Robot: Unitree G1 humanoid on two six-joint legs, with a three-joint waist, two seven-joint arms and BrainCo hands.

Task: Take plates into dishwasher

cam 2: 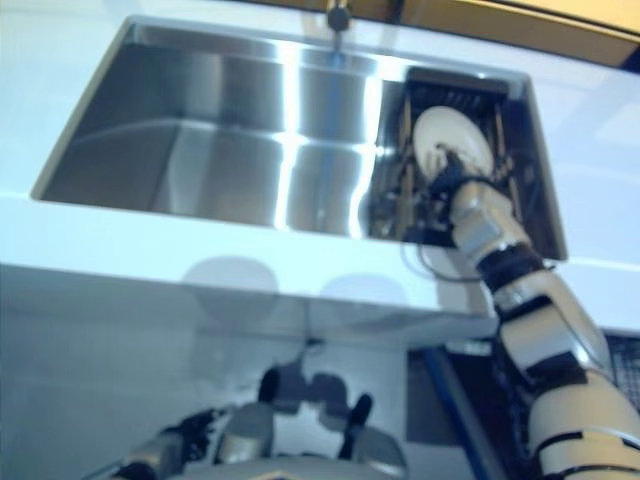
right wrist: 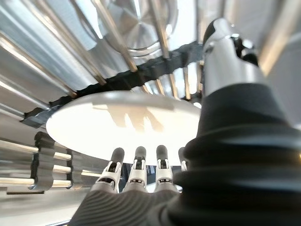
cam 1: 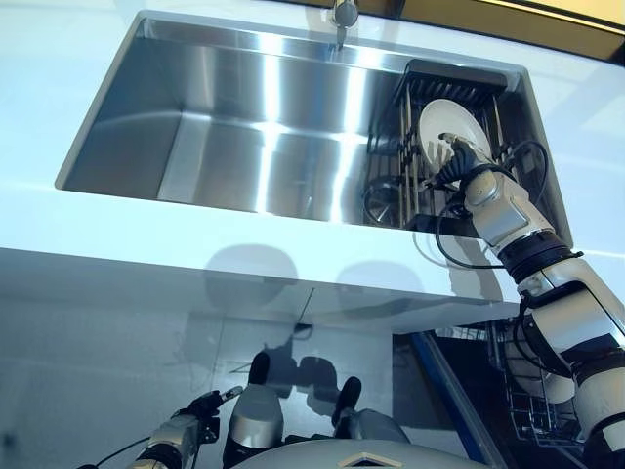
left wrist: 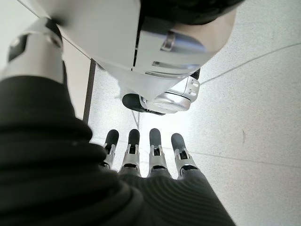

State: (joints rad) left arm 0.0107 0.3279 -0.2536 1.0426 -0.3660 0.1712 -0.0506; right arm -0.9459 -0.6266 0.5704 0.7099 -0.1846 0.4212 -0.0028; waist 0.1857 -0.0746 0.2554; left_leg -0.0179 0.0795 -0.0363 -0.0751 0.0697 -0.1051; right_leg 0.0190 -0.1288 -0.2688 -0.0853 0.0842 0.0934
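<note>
A steel sink (cam 1: 244, 127) is set in a white tabletop (cam 1: 195, 249), and a tap (cam 1: 342, 15) stands at its far edge. At the right end of the sink there is a dark rack (cam 1: 444, 93) with upright bars. One white plate (cam 1: 451, 129) stands on its edge in this rack, leaning a little between the bars. A round steel piece (cam 1: 381, 202) lies low in the sink, just beside the rack.

The right hand (cam 1: 459, 168) reaches into the rack from the near side and is at the plate. In the right wrist view the fingers (right wrist: 136, 162) lie straight, side by side, just before the flat white face of the plate (right wrist: 127, 125), and their shadow falls on it. The thumb is raised apart from them, next to the plate's rim. The hand is open; it does not grip the plate, and it is not clear whether the fingertips touch the face.

The left hand (left wrist: 141, 153) hangs low, below the edge of the tabletop, well apart from the sink. Its fingers are straight and relaxed over the pale floor (left wrist: 254, 103), and it holds nothing.

Below the tabletop on the right, a wire basket (cam 1: 532, 405) stands out, near the right arm.
</note>
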